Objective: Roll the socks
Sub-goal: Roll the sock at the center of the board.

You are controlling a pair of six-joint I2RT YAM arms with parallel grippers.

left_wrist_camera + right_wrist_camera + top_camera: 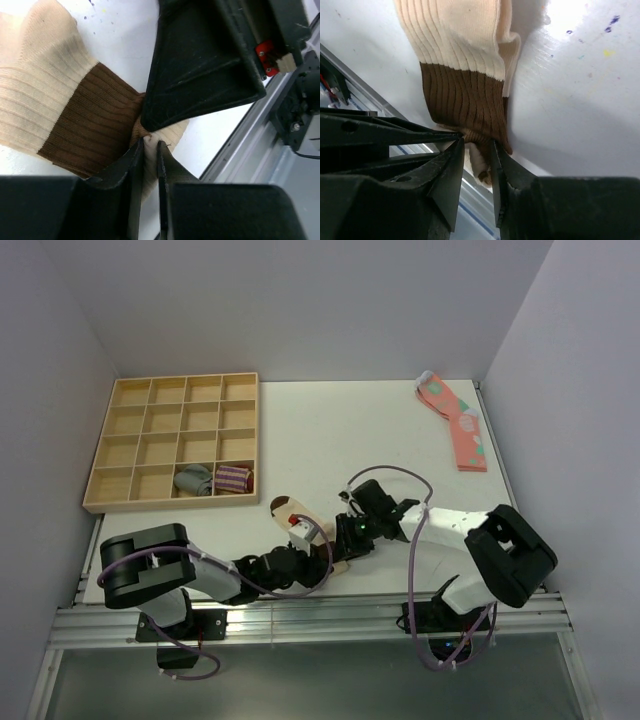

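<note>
The beige socks (286, 507) with dark brown toe and cuff lie flat near the table's front edge, between my two grippers. In the left wrist view the beige ribbing (45, 90) and brown cuff (95, 130) fill the left side. My left gripper (150, 155) is shut on a fold of beige fabric at the cuff end. My right gripper (477, 160) is opening around the brown cuff (465, 100), with a bunch of fabric between its fingers. Both grippers (322, 552) (346, 538) meet almost tip to tip at the same sock end.
A wooden compartment tray (170, 390) stands at the back left, holding a grey rolled sock (194, 480) and a purple-striped one (232, 478). Pink socks (455, 425) lie at the back right. The metal rail (300, 618) runs just below the grippers.
</note>
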